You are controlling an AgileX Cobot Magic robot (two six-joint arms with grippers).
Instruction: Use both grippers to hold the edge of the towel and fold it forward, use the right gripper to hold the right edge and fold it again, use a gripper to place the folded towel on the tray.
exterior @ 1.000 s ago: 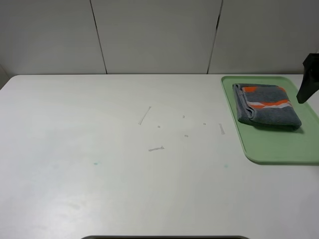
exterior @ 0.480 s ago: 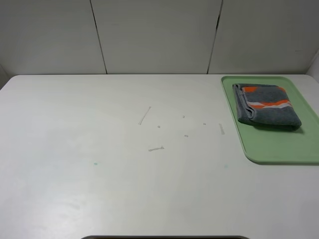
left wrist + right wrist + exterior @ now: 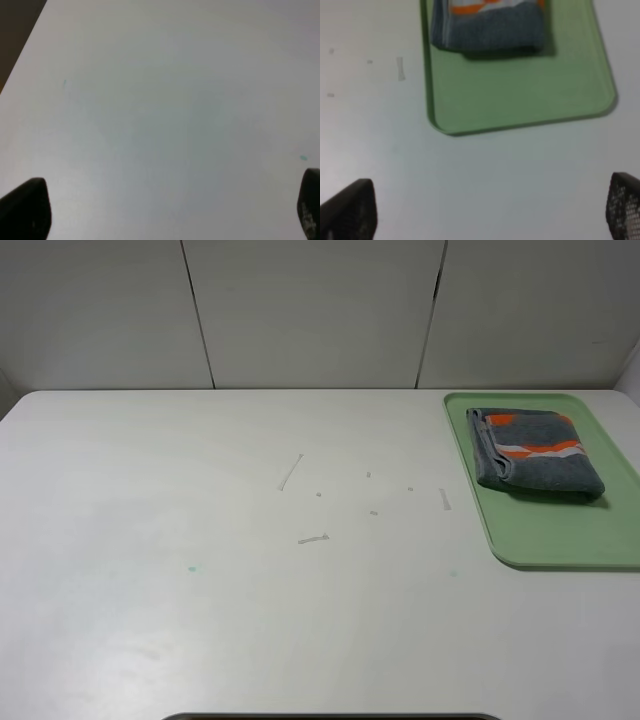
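The folded grey towel (image 3: 535, 454) with orange and white stripes lies on the light green tray (image 3: 560, 530) at the table's right side. It also shows in the right wrist view (image 3: 487, 25), lying on the tray (image 3: 520, 95). Neither arm shows in the exterior high view. My right gripper (image 3: 485, 210) is open and empty, above the bare table short of the tray; only its two fingertips (image 3: 350, 210) show. My left gripper (image 3: 165, 210) is open and empty over the bare white table.
The white table (image 3: 250, 590) carries a few small scraps of tape (image 3: 290, 472) near its middle. A grey panelled wall (image 3: 310, 310) stands behind the table. A dark edge beyond the table (image 3: 15, 35) shows in the left wrist view.
One second ago my right arm's dark tip showed at the right edge of the exterior high view, above the tray; it has left that view. The towel has not moved.
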